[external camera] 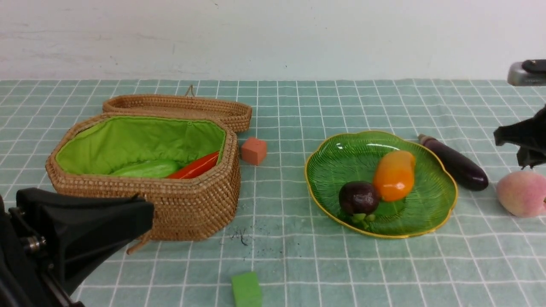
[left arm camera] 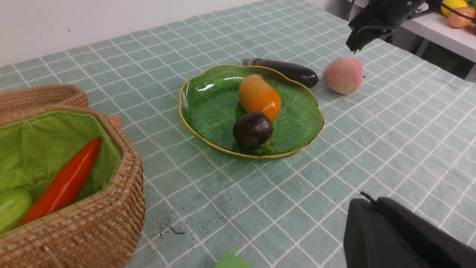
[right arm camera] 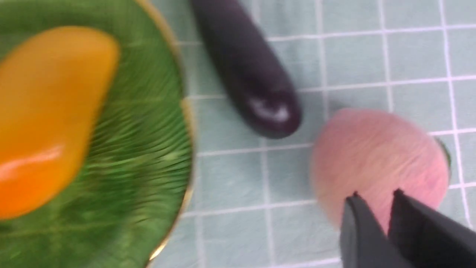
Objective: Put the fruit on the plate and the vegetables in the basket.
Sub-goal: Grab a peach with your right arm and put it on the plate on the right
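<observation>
The green plate [external camera: 341, 157] holds the orange-yellow mango [external camera: 394, 175] and the dark-purple mangosteen [external camera: 358, 197]. Just right of the plate the purple eggplant [external camera: 456, 164] lies on the cloth. The pink peach [external camera: 522, 192] sits at the far right, beside the eggplant's tip. My right gripper [right arm camera: 376, 194] hovers just above the peach [right arm camera: 379, 160] with its jaws a little apart and nothing between them. The wicker basket [external camera: 187, 204] at the left holds the cucumber [external camera: 147, 169] and the red pepper [external camera: 196, 167]. My left gripper [external camera: 145, 213] is shut and empty in front of the basket.
The basket's lid [external camera: 179, 106] lies behind the basket. A small orange cube [external camera: 254, 150] sits between basket and plate. A small green block [external camera: 246, 290] is at the near edge. Green checked cloth covers the table.
</observation>
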### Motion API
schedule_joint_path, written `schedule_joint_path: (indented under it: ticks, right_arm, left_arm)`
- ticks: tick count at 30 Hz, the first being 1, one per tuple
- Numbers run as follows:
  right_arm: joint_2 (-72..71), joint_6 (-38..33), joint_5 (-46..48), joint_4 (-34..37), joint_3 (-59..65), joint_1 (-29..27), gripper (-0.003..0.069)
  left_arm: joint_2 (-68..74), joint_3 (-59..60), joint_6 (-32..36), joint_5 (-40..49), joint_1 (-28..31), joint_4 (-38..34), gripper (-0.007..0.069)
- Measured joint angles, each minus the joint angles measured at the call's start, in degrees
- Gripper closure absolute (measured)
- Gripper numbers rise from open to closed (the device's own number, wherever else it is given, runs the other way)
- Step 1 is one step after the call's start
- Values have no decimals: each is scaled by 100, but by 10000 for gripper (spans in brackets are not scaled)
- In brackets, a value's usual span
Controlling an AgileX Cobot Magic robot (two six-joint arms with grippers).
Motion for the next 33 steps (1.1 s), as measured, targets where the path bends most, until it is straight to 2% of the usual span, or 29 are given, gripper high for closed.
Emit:
schedule_joint_path:
  ticks: [2, 4, 5, 6, 8, 11, 16, 21, 33]
  right_arm:
    - [129, -136, -85, -5, 0, -103, 344]
    - [195, -229, -91, -5, 0, -165, 187]
    - [202, -229, -91, -5, 0, -171, 171]
    - [237, -268, -84, -5, -2, -195, 74]
    - [332, -385, -95, -5, -2, -200, 5]
    - [575, -633, -156, 23, -7, -200, -13]
    - [892, -1144, -444, 654, -67, -164, 9]
    - [915, -1371, -485, 849, -83, -186, 20]
    - [846, -1436, -147, 932, -101, -197, 26]
  left_arm:
    - [0, 0, 0, 9, 0, 0, 631]
    - [0, 0, 0, 34, 0, 0, 631]
    - [0, 0, 0, 35, 0, 0, 631]
    - [0, 0, 0, 35, 0, 0, 631]
    - [0, 0, 0, 39, 0, 0, 631]
    - [0, 0, 0, 39, 0, 0, 631]
    - [0, 0, 0, 54, 0, 0, 631]
    - [0, 0, 0, 59, 0, 0, 631]
    - [0, 0, 0, 59, 0, 0, 631]
